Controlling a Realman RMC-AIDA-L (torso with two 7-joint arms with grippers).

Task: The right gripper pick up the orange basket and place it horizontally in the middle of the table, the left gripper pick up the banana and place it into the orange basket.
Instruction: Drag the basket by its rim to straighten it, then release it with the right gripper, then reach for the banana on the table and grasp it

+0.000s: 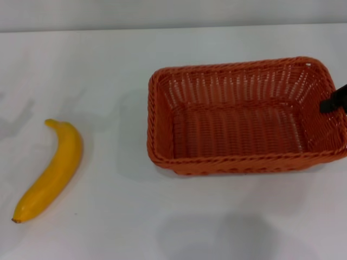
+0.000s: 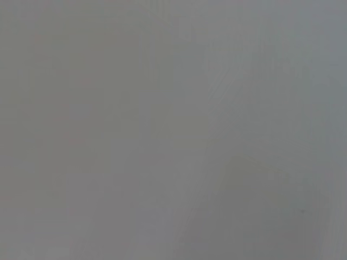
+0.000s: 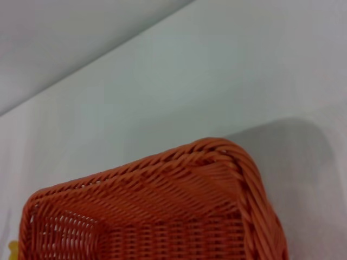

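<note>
The orange basket (image 1: 244, 116) stands on the white table (image 1: 162, 216), right of the middle, long side across the head view. Its braided rim (image 3: 217, 154) fills the lower part of the right wrist view. At the basket's right end, a black part of the right gripper (image 1: 334, 101) shows over the rim at the picture's edge; whether it grips the rim is hidden. The yellow banana (image 1: 51, 170) lies on the table at the far left, well apart from the basket. A sliver of banana (image 3: 12, 248) shows past the basket. The left gripper is out of view.
The left wrist view shows only plain grey surface (image 2: 173, 130). Bare white tabletop lies between banana and basket and in front of the basket. The table's far edge (image 1: 173, 28) meets a grey wall.
</note>
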